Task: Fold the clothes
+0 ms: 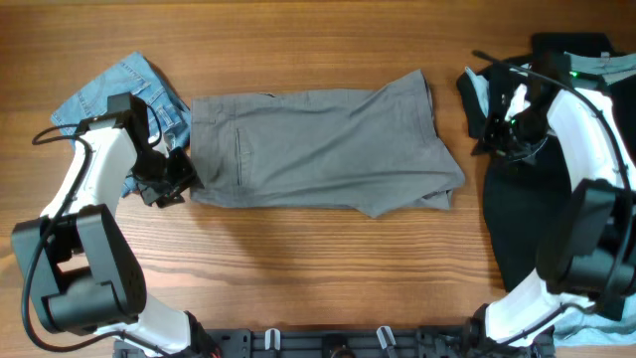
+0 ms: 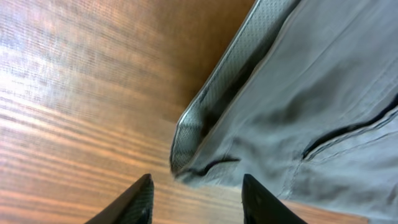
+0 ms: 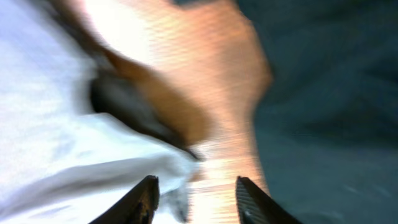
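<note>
The mid-grey shorts [image 1: 318, 149] lie spread flat across the middle of the table, waistband at the left, slit pocket showing. My left gripper [image 1: 179, 177] is open and empty just off the waistband's lower left corner. In the left wrist view that corner of the grey shorts [image 2: 205, 134] lies just ahead of the open fingertips [image 2: 196, 199], apart from them. My right gripper [image 1: 494, 134] is open and empty at the right, over bare wood between the grey shorts and the black garment. The right wrist view is blurred; its open fingers [image 3: 194, 198] hold nothing.
Small light-blue denim shorts [image 1: 124, 89] lie at the back left beside my left arm. A big black garment [image 1: 542, 219] with pale-blue cloth [image 1: 606, 68] covers the right side under my right arm. The black garment shows in the right wrist view.
</note>
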`<state>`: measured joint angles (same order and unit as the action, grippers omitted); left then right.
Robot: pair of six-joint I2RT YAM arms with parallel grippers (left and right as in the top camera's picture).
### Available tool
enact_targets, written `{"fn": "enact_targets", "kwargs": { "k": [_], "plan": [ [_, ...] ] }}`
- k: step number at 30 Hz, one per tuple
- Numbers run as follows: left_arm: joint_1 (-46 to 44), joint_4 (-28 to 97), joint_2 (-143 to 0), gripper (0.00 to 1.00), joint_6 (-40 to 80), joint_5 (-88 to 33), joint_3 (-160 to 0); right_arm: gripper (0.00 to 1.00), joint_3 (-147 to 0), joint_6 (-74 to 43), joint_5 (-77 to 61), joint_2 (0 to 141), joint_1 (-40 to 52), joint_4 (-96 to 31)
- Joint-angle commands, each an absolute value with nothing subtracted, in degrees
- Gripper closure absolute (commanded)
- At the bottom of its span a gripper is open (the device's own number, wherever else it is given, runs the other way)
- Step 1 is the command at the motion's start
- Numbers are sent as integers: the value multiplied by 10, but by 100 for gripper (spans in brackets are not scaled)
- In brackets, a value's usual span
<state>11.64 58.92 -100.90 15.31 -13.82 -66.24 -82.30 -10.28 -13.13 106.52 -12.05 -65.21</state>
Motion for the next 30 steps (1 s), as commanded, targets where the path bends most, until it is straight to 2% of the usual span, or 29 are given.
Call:
{"fn": "enact_targets", "kwargs": {
  "k": [1,2,3,4,5,10,16,20,25,26,27,30],
  "plan": [
    [114,542,-999,82,104,-239,-689,63,-837,-22,-303,1032,-100,-632],
    [114,528,-999,85,104,-256,-692,67,-837,-16,-311,1033,-92,-625],
    [114,498,-999,94,105,-284,-699,79,-835,-17,-309,1036,-82,-614],
    [112,465,-999,96,105,-305,-704,91,-832,-17,-309,1038,-67,-603],
    [109,439,-999,96,105,-315,-704,96,-826,-27,-308,1041,-56,-593],
    [43,292,-1010,96,90,-311,-704,96,-776,-127,-221,1071,9,-549],
    [-46,224,-1078,96,90,-174,-704,96,-722,-185,-145,1099,16,-527],
    [-53,207,-1141,96,95,-153,-704,96,-695,-188,-99,1104,10,-520],
    [-26,201,-1179,96,162,-84,-704,96,-667,-267,26,1104,3,-534],
    [-18,199,-1179,91,173,-75,-704,96,-667,-272,38,1104,-2,-538],
    [-8,191,-1179,77,175,-83,-705,96,-667,-272,52,1104,-10,-541],
    [14,192,-1174,69,174,-149,-719,96,-667,-272,78,1104,-40,-555]
  ]
}}
